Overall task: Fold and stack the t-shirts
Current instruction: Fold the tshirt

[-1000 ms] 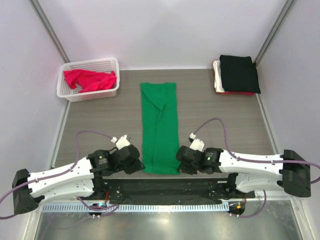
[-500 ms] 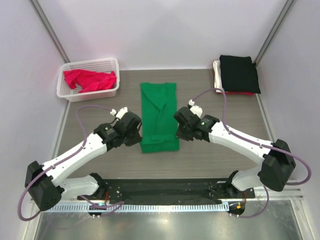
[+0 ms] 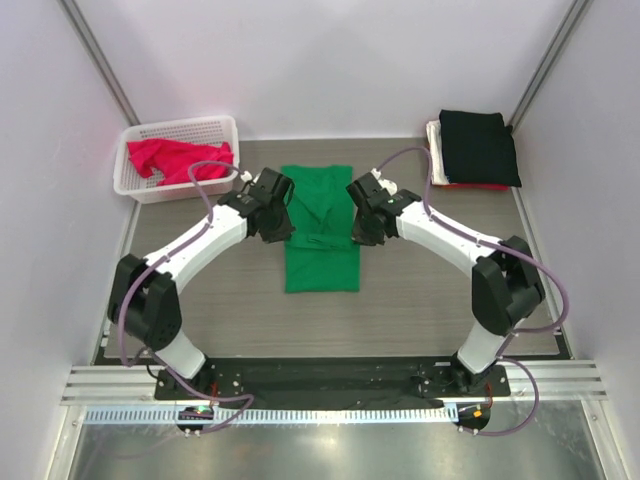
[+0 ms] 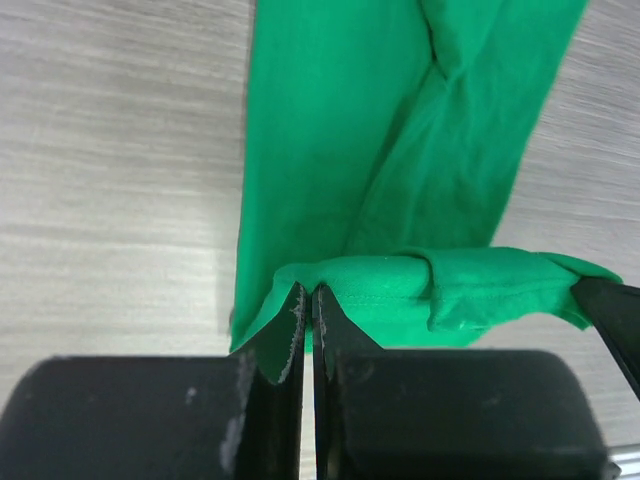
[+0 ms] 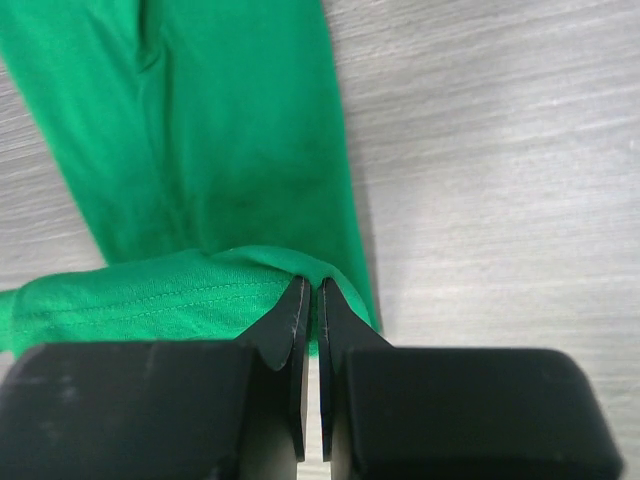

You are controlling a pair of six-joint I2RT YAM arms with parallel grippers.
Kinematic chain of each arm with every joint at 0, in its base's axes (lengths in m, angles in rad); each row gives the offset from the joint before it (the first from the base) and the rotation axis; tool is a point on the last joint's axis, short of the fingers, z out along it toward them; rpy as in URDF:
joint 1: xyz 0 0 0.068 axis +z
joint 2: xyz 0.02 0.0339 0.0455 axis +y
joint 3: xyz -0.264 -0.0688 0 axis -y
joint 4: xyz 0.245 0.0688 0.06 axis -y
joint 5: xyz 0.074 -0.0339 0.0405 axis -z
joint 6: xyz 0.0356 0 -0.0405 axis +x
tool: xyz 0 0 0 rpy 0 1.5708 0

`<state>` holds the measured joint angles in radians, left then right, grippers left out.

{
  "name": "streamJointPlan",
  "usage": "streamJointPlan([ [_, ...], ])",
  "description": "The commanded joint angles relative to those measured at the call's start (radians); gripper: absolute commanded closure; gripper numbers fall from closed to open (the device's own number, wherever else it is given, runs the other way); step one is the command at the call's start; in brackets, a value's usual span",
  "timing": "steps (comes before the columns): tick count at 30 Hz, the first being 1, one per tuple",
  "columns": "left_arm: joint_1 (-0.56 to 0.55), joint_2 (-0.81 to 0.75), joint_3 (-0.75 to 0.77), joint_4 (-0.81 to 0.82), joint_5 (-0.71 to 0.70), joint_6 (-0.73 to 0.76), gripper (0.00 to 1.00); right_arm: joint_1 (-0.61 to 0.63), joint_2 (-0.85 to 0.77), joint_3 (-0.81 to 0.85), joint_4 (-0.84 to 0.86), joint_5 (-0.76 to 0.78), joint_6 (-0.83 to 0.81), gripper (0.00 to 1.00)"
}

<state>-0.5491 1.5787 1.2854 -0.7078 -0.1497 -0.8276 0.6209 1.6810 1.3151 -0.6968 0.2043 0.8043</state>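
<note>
Where the wood-grain desk (image 3: 430,290) runs rightward from the white plastic lattice basket (image 3: 176,188), the bright green t-shirt (image 3: 320,268) lies as a long narrow strip of soft knit, its near end doubled over in a rounded fold. Left claw (image 4: 305,295) and right claw (image 5: 311,292) are each pinched tight on a stitched corner of that raised end. Inside the basket sits a crumpled red-pink t-shirt (image 3: 175,160). Far to the basket's right, a black t-shirt (image 3: 478,145) tops a flat folded pile.

Basket (image 3: 185,187) far left with crumpled t-shirt (image 3: 175,160) inside — t-shirt stack (image 3: 478,147) far right — middle t-shirt (image 3: 322,268) between them.
</note>
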Motion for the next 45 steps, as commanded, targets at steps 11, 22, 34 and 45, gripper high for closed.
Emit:
streamJointPlan([
  [11, 0.084, 0.162, 0.086, 0.036, 0.047, 0.079, 1.00, -0.078, 0.173, 0.127, 0.048, -0.071, -0.131, 0.99],
  [22, 0.123, 0.248, 0.114, 0.047, 0.048, 0.087, 0.94, -0.110, 0.285, 0.214, 0.060, -0.111, -0.172, 0.78],
  [34, 0.172, 0.294, 0.398, -0.093, 0.058, 0.130, 0.32, -0.133, 0.303, 0.512, -0.104, -0.114, -0.225, 0.21],
  [45, 0.172, -0.020, 0.020, -0.004, 0.101, 0.096, 0.35, 0.121, 0.227, 0.222, 0.102, -0.266, -0.126, 0.50],
])
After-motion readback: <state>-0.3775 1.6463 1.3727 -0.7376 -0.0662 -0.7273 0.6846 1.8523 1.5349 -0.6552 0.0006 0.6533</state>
